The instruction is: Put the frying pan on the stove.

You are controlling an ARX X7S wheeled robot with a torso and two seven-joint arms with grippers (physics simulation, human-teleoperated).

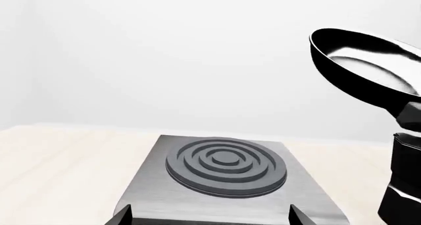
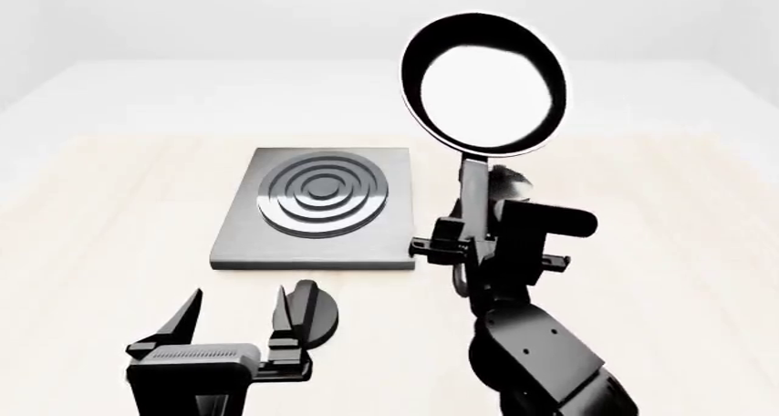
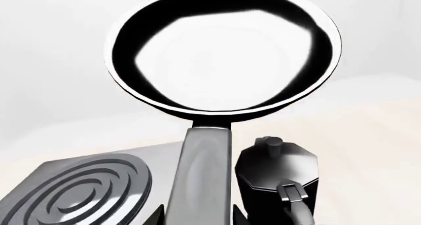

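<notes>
The glossy black frying pan (image 2: 484, 80) is held up in the air to the right of the stove, its long handle (image 2: 472, 202) running down into my right gripper (image 2: 469, 244), which is shut on it. The pan (image 3: 224, 50) and its handle (image 3: 200, 175) fill the right wrist view. The pan also shows in the left wrist view (image 1: 368, 67). The grey stove (image 2: 319, 206) with dark burner rings (image 2: 324, 194) lies flat on the table. My left gripper (image 2: 237, 317) is open and empty, just in front of the stove (image 1: 224, 185).
A small black-and-silver moka pot (image 3: 276, 178) stands on the table right of the stove, behind the pan handle. A small round black knob (image 2: 319, 316) lies by my left gripper's right finger. The pale wooden table (image 2: 109, 234) extends left and right.
</notes>
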